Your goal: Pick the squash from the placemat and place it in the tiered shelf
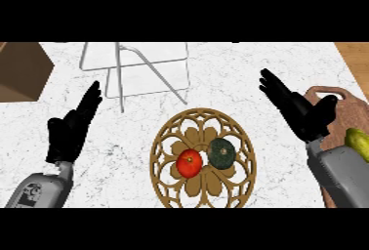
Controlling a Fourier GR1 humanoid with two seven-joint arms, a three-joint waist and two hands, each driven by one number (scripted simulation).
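A dark green squash point(222, 153) lies on the round tan cut-out placemat point(202, 158) at the counter's middle front, close to a red tomato point(190, 163) on its left. The wire tiered shelf point(146, 68) stands behind the placemat at the back, left of centre. My right hand point(302, 113) is open with straight fingers pointing up-left, held right of and behind the squash, apart from it. My left hand point(72, 128) is open at the left, fingers up, resting well away from the placemat.
A brown wooden cutting board point(344, 113) lies at the right edge under my right forearm, with a yellow-green vegetable point(358, 142) on it. A brown box point(22, 71) sits at the back left corner. The counter is white marble.
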